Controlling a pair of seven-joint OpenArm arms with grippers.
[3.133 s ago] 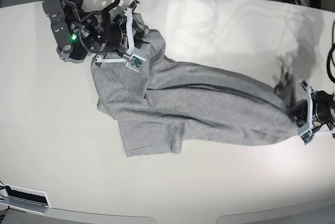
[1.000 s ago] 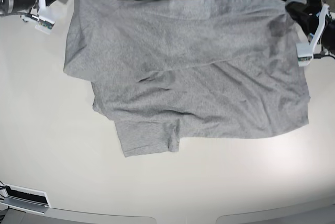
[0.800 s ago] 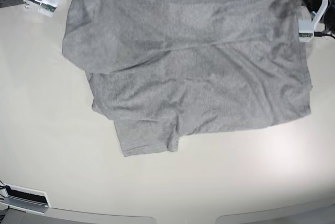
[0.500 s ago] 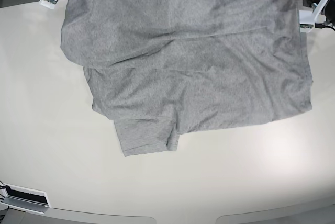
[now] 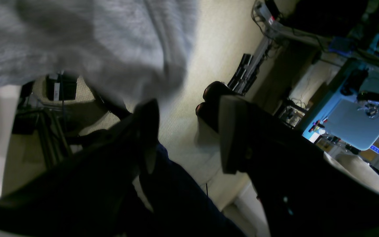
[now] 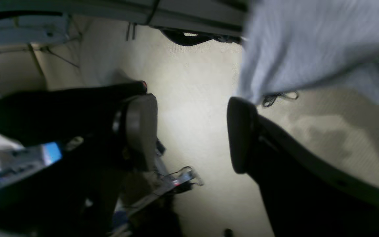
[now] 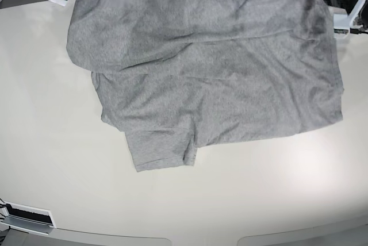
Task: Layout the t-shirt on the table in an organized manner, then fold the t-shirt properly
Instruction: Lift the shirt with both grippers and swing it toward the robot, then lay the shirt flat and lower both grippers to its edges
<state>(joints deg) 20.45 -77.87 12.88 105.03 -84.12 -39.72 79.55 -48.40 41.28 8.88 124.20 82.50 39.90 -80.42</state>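
You have the t-shirt point(image 7: 213, 68) spread wide across the far half of the table point(image 7: 52, 160), plain grey side up. Its near edge runs ragged from the right side to a short sleeve point(image 7: 161, 148) that sticks out toward you at the shirt's near-left corner. Nearer than that sleeve the tabletop is bare all the way to the rounded front rim, and there is also bare surface left of the shirt and a narrower strip right of it. The shirt's far edge runs out of the top of the base view, so you cannot tell where it ends there.

Your right gripper point(image 6: 192, 131) sits off the shirt's far-left corner. In its wrist view the jaws stand apart with nothing between them, only pale floor; a blurred fold of grey cloth point(image 6: 308, 42) hangs above and beside the right-hand finger, not pinched.

Your left gripper point(image 5: 186, 135) sits off the shirt's far-right corner. Its two dark fingers are also parted with an open gap between them; the grey cloth point(image 5: 77, 42) lies above the fingertips, close to the left-hand finger, and whether it touches is lost in the blur.

No lettering shows on the shirt's upper side. You can read no brand or label anywhere; the white tags on the gripper mounts are too small.
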